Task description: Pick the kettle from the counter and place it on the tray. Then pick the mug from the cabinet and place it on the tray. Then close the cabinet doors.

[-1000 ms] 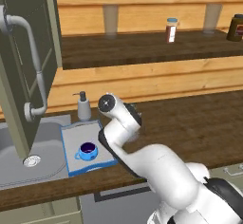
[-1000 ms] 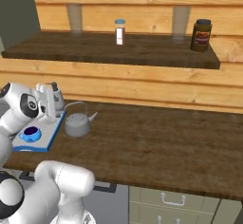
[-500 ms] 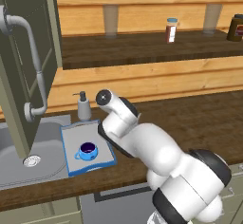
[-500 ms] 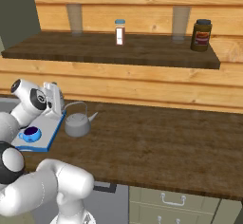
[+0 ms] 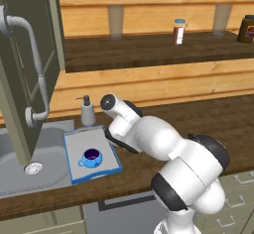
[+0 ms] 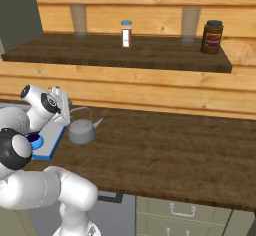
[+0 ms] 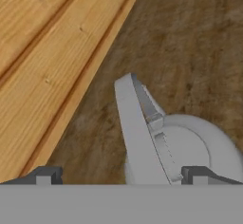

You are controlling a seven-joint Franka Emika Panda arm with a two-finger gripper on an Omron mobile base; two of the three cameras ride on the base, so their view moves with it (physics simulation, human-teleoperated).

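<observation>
Dark wooden worktop [image 6: 165,145] carries the kettle [image 6: 81,131] directly under the spread gripper [image 7: 121,176], its arched handle [image 7: 135,133] running between the fingertips.

Kettle [image 7: 175,147] base cut by bottom edge in hand view. Tray [image 6: 50,142] and mug [image 6: 35,141] mostly behind arm in right base view. Cabinet door [image 5: 22,79] cut by left and top edges. Jar [image 5: 247,28] clipped at right edge, label unreadable.

Arm folded low to its left, gripper [image 7: 118,176] wide apart, empty.
</observation>
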